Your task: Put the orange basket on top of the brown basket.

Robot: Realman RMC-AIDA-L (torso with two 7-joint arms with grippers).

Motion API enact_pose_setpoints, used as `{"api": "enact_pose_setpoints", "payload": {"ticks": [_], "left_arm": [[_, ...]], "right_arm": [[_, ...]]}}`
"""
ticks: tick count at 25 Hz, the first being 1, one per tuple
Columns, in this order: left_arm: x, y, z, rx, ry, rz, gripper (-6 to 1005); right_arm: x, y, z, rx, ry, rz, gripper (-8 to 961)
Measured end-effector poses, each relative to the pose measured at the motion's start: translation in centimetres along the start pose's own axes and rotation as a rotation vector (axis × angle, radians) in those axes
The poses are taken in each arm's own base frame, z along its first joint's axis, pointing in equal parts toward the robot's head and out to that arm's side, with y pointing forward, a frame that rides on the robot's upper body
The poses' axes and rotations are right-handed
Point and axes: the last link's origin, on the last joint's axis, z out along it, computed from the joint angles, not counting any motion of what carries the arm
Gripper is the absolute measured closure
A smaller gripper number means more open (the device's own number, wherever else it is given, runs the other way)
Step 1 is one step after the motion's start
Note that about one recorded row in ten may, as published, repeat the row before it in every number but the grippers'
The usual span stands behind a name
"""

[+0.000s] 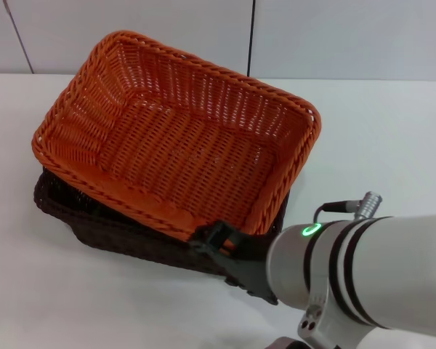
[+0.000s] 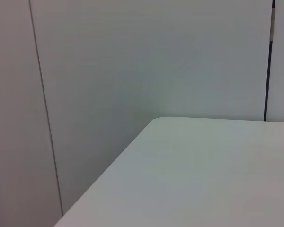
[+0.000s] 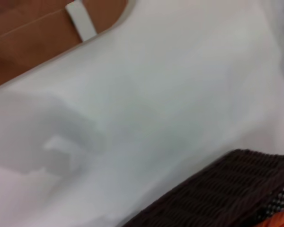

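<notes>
The orange basket [image 1: 182, 138] lies across the top of the brown basket [image 1: 94, 222], skewed and tipped, with its far left side raised. Only the brown basket's left and near sides show beneath it. My right gripper [image 1: 221, 246] is at the orange basket's near rim, close to its right corner. Its black fingers [image 1: 209, 237] are partly open astride the braided edge, and a bit of orange shows between them. In the right wrist view the brown basket's wall [image 3: 217, 194] and a sliver of the orange basket [image 3: 280, 220] appear. The left gripper is out of view.
Both baskets stand on a white table [image 1: 378, 145] that reaches back to a pale panelled wall [image 1: 131, 29]. The left wrist view shows one table corner [image 2: 156, 120] against that wall. The right wrist view shows a table edge with brown floor [image 3: 33, 33] beyond it.
</notes>
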Motion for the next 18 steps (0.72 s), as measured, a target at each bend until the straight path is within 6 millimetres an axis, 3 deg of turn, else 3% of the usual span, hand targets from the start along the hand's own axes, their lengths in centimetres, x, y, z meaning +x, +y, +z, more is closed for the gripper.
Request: {"api": "enact_pose_setpoints", "payload": {"ticks": [9, 18], "left_arm": [[-0.1, -0.1, -0.1, 0.001, -0.001, 0.0, 195], [-0.3, -0.7, -0.3, 0.027, -0.003, -0.013, 195]], "right_arm": [[-0.3, -1.3, 0.2, 0.104, -0.029, 0.01, 352], [1.9, -3.7, 0.3, 0.32, -0.044, 0.124, 352]]}}
